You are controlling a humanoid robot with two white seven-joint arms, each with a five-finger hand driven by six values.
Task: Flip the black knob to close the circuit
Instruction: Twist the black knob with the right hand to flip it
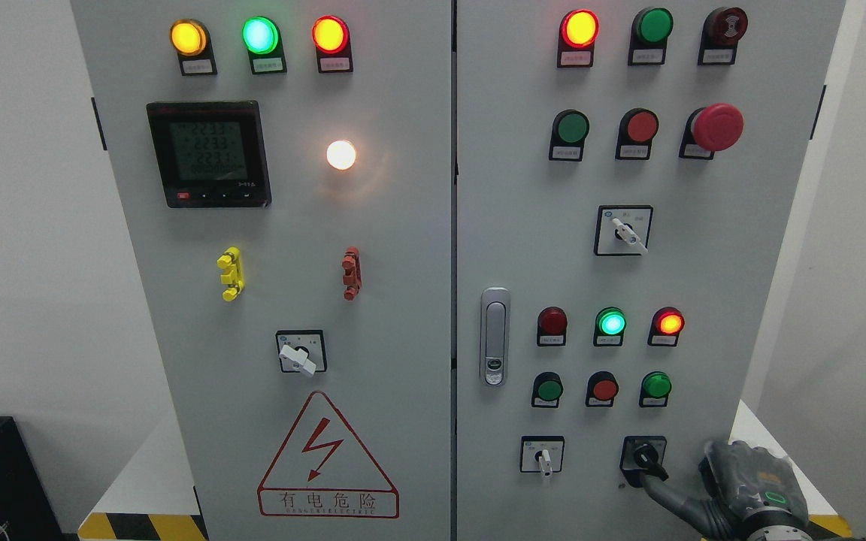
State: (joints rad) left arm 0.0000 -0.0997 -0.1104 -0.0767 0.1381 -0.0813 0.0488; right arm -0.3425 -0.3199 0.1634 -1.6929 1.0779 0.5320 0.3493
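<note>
Down at the lower right of the frame, my right hand (734, 481) comes up from the bottom edge, one finger (666, 492) stretched out and touching the black knob (645, 455) on the cabinet's right door (704, 285). No real grip, just a fingertip on the lever, the other fingers loosely bent. The knob's pointer slants down-right, so I judge the flip barely begun; the full turn is left.

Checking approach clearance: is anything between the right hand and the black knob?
Nothing visible. The right hand sits at the lower right and one finger already reaches the black knob.
</note>
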